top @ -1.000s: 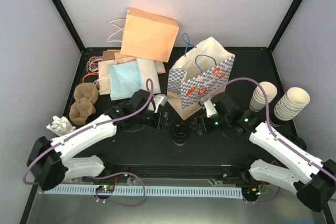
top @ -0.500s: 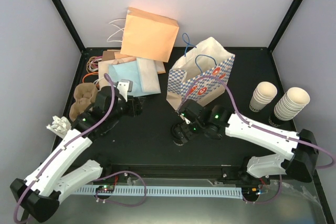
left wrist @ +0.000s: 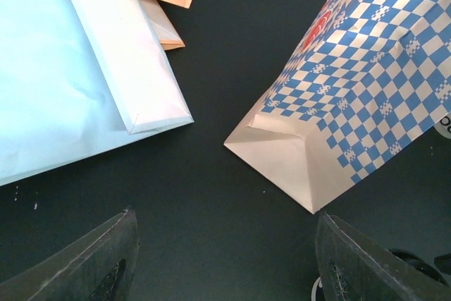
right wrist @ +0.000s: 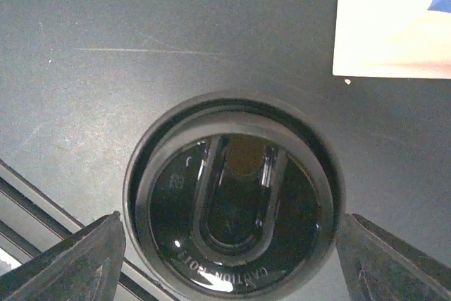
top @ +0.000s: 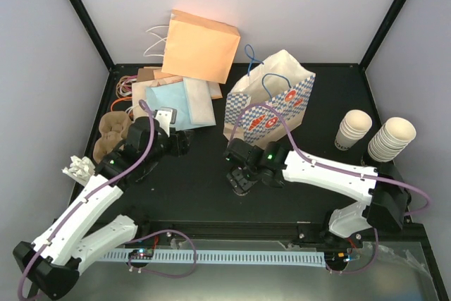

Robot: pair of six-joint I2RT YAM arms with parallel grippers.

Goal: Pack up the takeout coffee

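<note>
The left gripper (left wrist: 225, 252) is hanging released over the matte table (left wrist: 211, 174), having pulled back left toward the flat paper bags (left wrist: 70, 96). The right gripper (right wrist: 232, 259), having shifted left, is straddling the round, glossy black-lidded coffee (right wrist: 236, 174) with fingers spread, not clasping it. The coffee is standing before the checked bag (top: 271, 107), whose contents are hidden.

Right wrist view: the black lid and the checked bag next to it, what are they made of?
Black lid: probably moulded plastic with a glossy finish; it shows bright highlights and raised CAUTION lettering. Blue-checked bag: paper, matte; its base has crisp folds, the pattern is printed, and there is no sheen.
</note>
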